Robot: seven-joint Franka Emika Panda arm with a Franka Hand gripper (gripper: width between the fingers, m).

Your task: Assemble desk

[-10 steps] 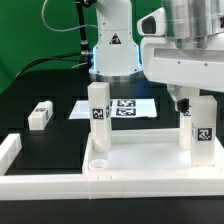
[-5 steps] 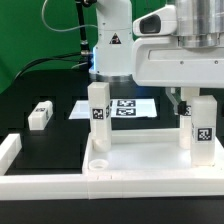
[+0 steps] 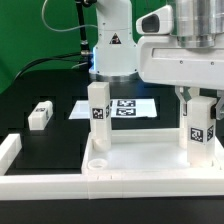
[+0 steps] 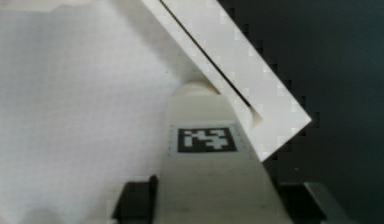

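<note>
The white tabletop (image 3: 140, 158) lies rim-up at the front of the table. One white tagged leg (image 3: 98, 115) stands upright in its corner at the exterior view's left. A second leg (image 3: 198, 128) stands in the corner at the right. My gripper (image 3: 197, 100) comes down over this leg and is shut on its top. In the wrist view the leg (image 4: 210, 150) runs between my fingers (image 4: 141, 200), with the tabletop floor (image 4: 64, 100) and rim (image 4: 224, 60) beyond it. A third leg (image 3: 39, 116) lies loose on the black mat at the left. The fourth leg stands upright behind the gripped leg.
The marker board (image 3: 125, 107) lies flat behind the tabletop. A long white border bar (image 3: 45, 186) runs along the front and turns up at the exterior view's left (image 3: 8, 150). The arm's base (image 3: 112, 50) stands at the back.
My gripper has turned on the right leg; the leg's tag now faces a little differently. The other parts have not moved.
</note>
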